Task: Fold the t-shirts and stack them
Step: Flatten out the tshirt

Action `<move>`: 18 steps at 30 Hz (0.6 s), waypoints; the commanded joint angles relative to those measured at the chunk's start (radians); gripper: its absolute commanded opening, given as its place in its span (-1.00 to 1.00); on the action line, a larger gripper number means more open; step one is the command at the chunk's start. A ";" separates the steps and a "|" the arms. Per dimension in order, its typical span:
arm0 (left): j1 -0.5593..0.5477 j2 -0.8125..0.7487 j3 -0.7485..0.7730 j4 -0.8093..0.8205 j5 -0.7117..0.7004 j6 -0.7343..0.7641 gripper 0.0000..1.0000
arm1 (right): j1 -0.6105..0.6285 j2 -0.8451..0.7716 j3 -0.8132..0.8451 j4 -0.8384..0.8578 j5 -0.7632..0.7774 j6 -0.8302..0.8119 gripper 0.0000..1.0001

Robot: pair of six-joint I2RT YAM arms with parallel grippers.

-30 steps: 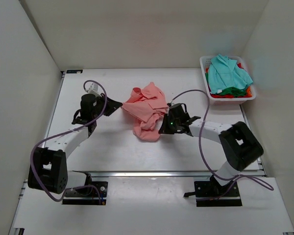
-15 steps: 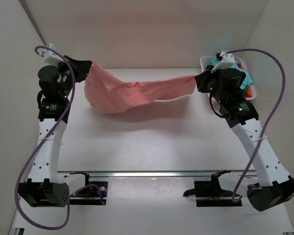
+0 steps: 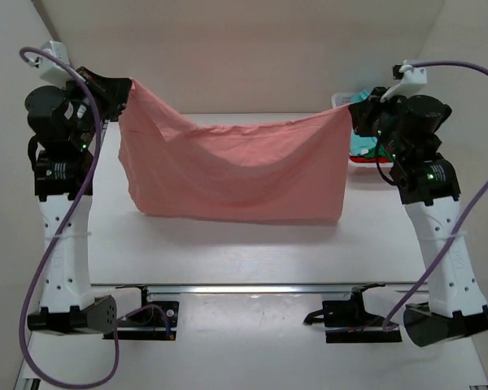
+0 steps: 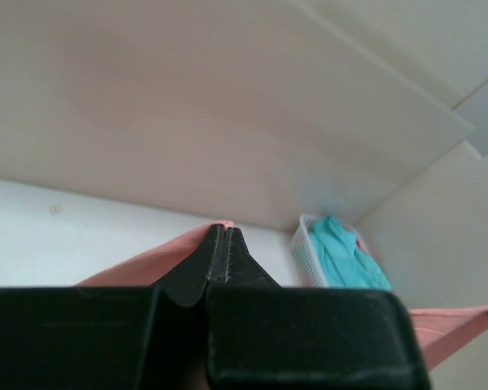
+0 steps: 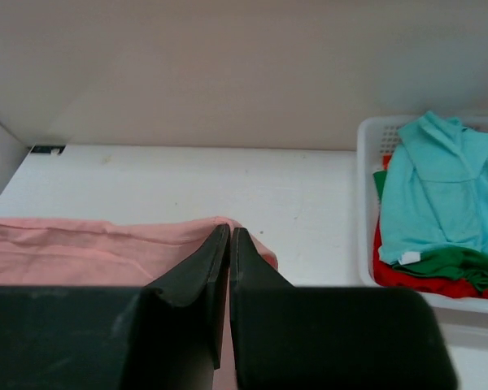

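Top external: pink t-shirt (image 3: 236, 175) hangs between left end effector (image 3: 123, 88), right end effector (image 3: 354, 116) (both clench it).

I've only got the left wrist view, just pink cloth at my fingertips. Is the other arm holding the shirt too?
Observer: Yes. From above, the right end effector pinches the opposite corner of the salmon-pink t-shirt.
Operator: Is it off the table?
Observer: It hangs spread between both arms; whether its lower edge touches the table, I cannot tell.
Operator: What's under the teal one in the basket?
Observer: The right wrist view shows a green t-shirt and a red t-shirt beneath the teal t-shirt in the white basket.
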 commanded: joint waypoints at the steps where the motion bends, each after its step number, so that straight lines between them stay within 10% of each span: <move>1: 0.014 0.121 -0.033 -0.089 0.095 0.018 -1.00 | -0.009 0.102 0.021 -0.019 -0.115 -0.037 -1.00; 11: 0.086 0.559 0.452 -0.235 0.166 0.096 -1.00 | -0.069 0.441 0.283 0.083 -0.188 -0.052 -1.00; 14: 0.079 0.537 0.602 -0.269 0.082 0.124 -1.00 | -0.028 0.541 0.616 -0.005 -0.143 -0.104 -1.00; 18: 0.125 0.454 0.545 -0.211 0.152 0.092 -1.00 | -0.061 0.520 0.613 0.032 -0.178 -0.087 -1.00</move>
